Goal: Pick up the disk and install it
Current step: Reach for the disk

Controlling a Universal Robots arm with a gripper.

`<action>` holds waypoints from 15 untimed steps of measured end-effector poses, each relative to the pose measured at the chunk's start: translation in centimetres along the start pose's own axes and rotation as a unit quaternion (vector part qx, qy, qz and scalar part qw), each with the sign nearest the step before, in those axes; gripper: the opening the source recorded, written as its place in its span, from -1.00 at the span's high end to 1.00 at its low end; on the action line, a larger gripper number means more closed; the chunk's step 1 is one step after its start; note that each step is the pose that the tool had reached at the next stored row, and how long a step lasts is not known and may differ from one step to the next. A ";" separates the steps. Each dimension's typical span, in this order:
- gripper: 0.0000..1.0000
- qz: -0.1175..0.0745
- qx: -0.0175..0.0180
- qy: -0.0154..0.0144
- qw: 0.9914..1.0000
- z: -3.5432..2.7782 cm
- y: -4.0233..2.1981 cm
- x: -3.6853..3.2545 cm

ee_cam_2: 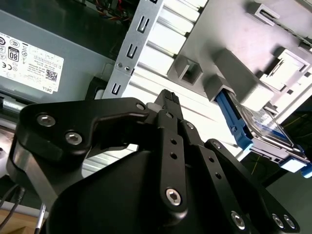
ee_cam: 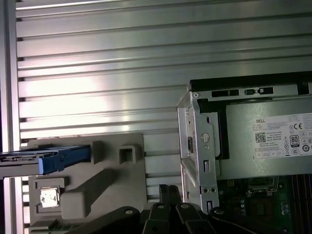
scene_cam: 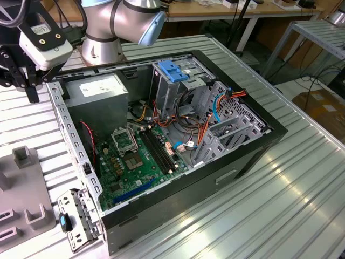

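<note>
A ribbed aluminium table [scene_cam: 280,183] is carrying an open PC case [scene_cam: 215,181], and a desk [scene_cam: 226,12] is standing behind it in a workshop room. A grey fixture [ee_cam: 97,180] is lying on the table just beside the case. The disk [ee_cam_2: 268,127] is sitting in that fixture on its edge, at the side away from the case, with its blue rail [ee_cam_2: 234,117] showing. The gripper [ee_cam_2: 168,97] is hanging above the table near the fixture's edge and the case's corner. Its fingers are pressing together on nothing, apart from the disk
</note>
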State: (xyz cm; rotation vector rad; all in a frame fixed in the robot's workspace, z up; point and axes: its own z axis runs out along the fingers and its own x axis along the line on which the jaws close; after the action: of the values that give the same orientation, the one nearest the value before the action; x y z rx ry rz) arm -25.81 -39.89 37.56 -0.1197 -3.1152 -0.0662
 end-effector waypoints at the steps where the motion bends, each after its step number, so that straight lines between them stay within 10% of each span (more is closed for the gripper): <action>1: 0.79 0.000 0.000 0.000 1.000 0.01 -0.01 0.09; 15: 0.79 0.000 0.000 0.000 1.000 0.04 -0.05 0.59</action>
State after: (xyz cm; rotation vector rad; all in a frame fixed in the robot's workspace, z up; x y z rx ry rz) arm -26.40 -39.89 37.53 -0.1197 -3.1150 -0.0661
